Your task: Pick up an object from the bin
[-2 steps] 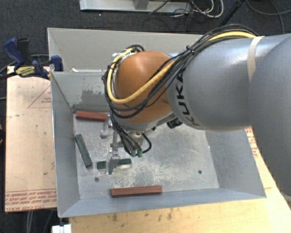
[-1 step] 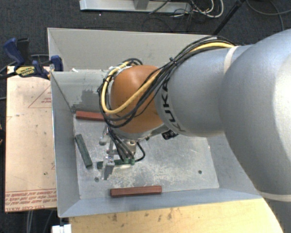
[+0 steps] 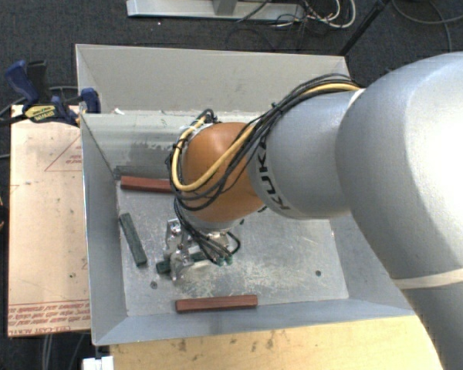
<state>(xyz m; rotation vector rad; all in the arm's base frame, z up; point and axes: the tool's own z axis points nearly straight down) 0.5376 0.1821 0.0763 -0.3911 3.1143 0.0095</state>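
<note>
Tool [image 3: 181, 257]: low over the bin [image 3: 100, 206] floor; open or closed, you cannot tell. Grey bar [image 3: 133, 240] beside it, brown bar [image 3: 216, 304] near it. Step, judged: approach. Next, centre on one bar.

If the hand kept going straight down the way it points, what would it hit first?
Probably the bin floor just beneath the hand, or perhaps a small dark bit at its tip. Depth is unclear.
</note>
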